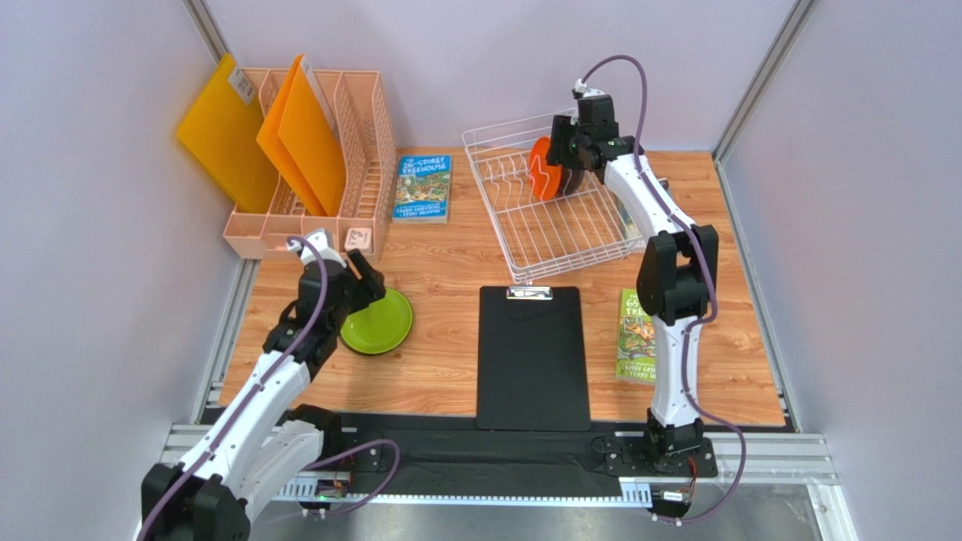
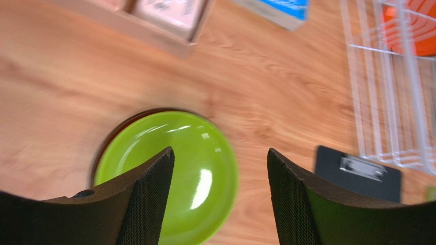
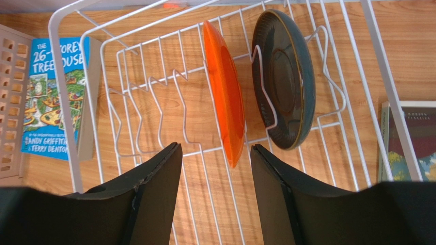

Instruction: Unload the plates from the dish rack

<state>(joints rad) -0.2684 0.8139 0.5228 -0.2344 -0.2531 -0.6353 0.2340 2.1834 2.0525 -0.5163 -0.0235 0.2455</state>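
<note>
Now: round orange plate (image 3: pixel 222 87) upright in white wire dish rack (image 1: pixel 565 231).
R gripper (image 3: pixel 215 148) open astride its rim; centre, then pinch w/o nudging grey-teal plate (image 3: pixel 286 76). L gripper (image 2: pixel 220 150) open above lime-green plate (image 2: pixel 204 153).

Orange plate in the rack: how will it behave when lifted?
The orange plate looks rigid and glossy, so it may slip in the right pincer. Standing on edge between dish rack prongs, it could roll or tip once freed.

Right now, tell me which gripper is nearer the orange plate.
Right. The right gripper hangs over the orange plate in the dish rack, rim between its open fingers. The left gripper is across the table, over the lime green plate.
</note>
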